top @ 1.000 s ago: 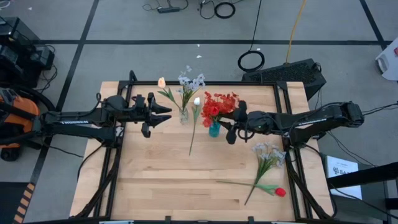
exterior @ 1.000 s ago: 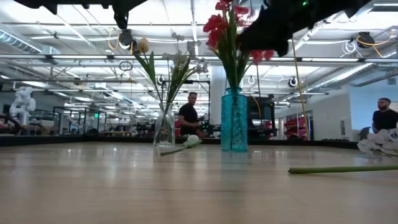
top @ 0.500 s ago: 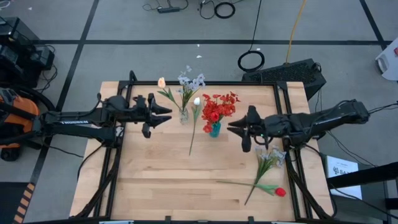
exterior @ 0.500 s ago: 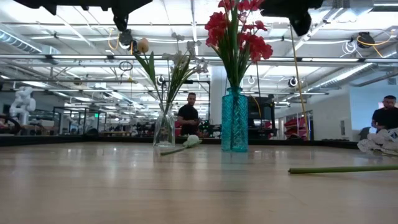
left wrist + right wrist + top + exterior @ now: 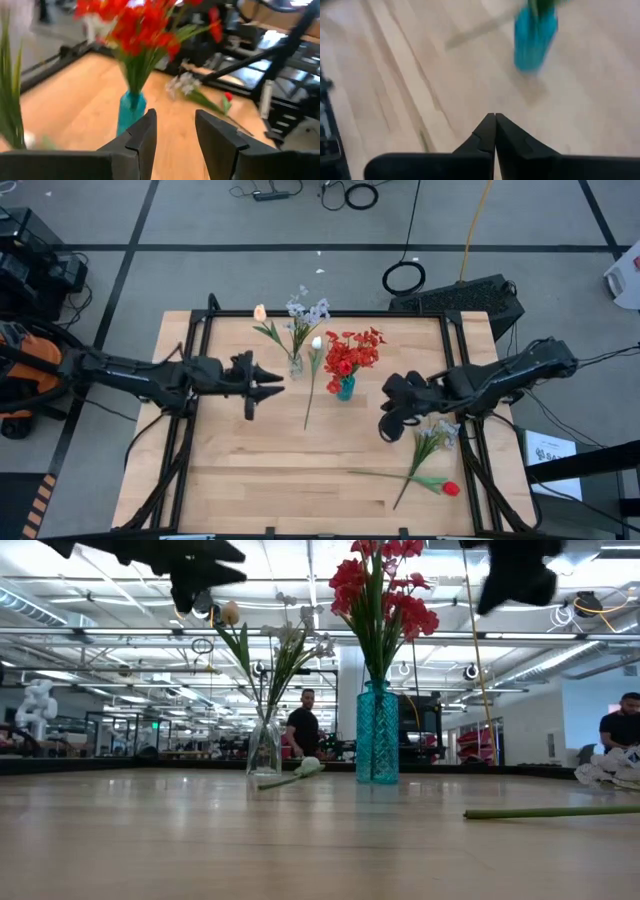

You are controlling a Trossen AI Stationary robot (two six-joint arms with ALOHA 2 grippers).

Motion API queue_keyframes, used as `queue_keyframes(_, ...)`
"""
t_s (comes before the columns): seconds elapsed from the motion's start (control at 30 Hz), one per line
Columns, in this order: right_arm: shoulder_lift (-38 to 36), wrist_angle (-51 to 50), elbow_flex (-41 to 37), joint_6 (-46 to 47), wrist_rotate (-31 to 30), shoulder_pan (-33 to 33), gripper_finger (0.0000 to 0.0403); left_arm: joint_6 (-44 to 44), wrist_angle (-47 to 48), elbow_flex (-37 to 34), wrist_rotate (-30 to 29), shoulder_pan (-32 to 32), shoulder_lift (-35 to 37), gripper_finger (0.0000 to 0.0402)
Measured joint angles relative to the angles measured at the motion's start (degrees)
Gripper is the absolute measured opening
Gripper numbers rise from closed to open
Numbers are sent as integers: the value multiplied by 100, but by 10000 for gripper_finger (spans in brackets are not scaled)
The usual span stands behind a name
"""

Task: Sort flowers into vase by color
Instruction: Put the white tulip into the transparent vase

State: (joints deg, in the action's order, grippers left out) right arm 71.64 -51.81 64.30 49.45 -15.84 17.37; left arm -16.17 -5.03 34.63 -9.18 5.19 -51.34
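Observation:
A blue vase (image 5: 345,389) at the table's middle holds red flowers (image 5: 351,352). Left of it, a clear vase (image 5: 295,366) holds a lavender-white spray and a peach tulip. A cream tulip (image 5: 316,343) lies on the table between the vases, its stem running toward the near edge. A lavender-white spray (image 5: 431,434) and a red bud (image 5: 450,489) lie at the near right. My left gripper (image 5: 279,385) hovers open, left of the vases. My right gripper (image 5: 385,430) is shut on nothing, above the table between the blue vase and the loose spray.
Bare wood fills the table's near left and middle (image 5: 260,470). A black frame runs along the table's edges (image 5: 330,313). In the low view, people show in the room beyond the table (image 5: 302,726).
My right gripper has drawn back from the red flowers toward the table's right and near edges, tipped downward and shut with nothing in it. My left gripper has moved right and a little nearer, toward the vases, staying open.

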Motion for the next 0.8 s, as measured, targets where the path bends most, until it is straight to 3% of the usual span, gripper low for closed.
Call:
queue_keyframes(0.13,107,-520,-143,307,439,-14,1,-938,7,2,-822,309,-548,141)
queue_keyframes(0.23,103,-644,-351,247,693,-62,0,-1342,270,218,-921,335,-1048,138)
queue_keyframes(0.53,-274,-522,-1172,-388,1426,-383,0,-1691,1937,2074,-1059,-73,-2922,105)
queue_keyframes(0.63,-456,-514,-1292,-540,1449,-393,0,-2718,2575,2513,-852,-325,-3494,101)
queue_keyframes(0.8,-745,-487,-1319,-808,1448,-393,0,-4191,3177,2636,67,-600,-4274,100)
